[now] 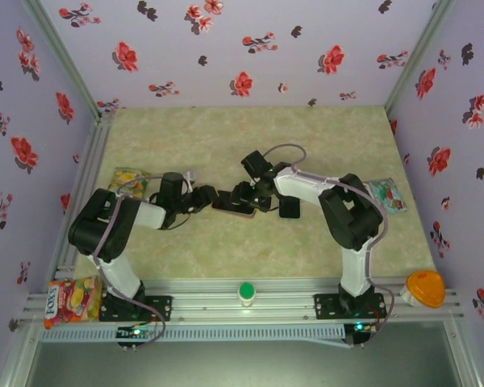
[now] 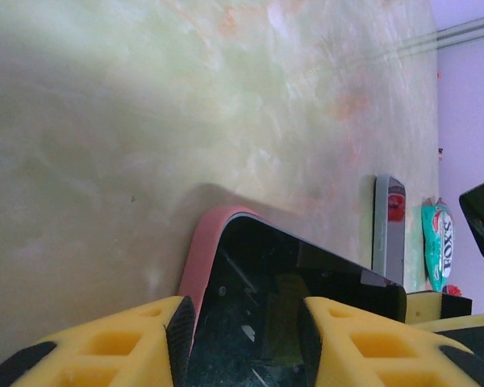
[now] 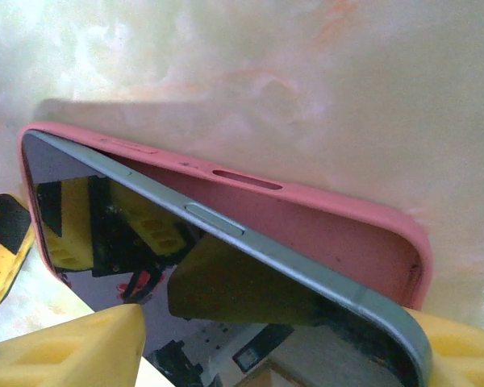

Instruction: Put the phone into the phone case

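While seating is half done, top view: left gripper (image 1: pixel 214 200) and right gripper (image 1: pixel 256 200) meet mid-table at the phone (image 1: pixel 232 206). Left wrist: fingers (image 2: pixel 173 334) part open at phone, far end inside pink phone case (image 2: pixel 203 254). Right wrist: jaws straddle phone, grip unclear; one edge rides above case wall. Next, likely press that edge down.

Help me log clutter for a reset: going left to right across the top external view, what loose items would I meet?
Fox's candy bag → yellow-green snack packet → phone, partly seated in the pink case → second dark phone → green-and-white packet → orange dome. The green button is left out: it overlaps the phone sideways.
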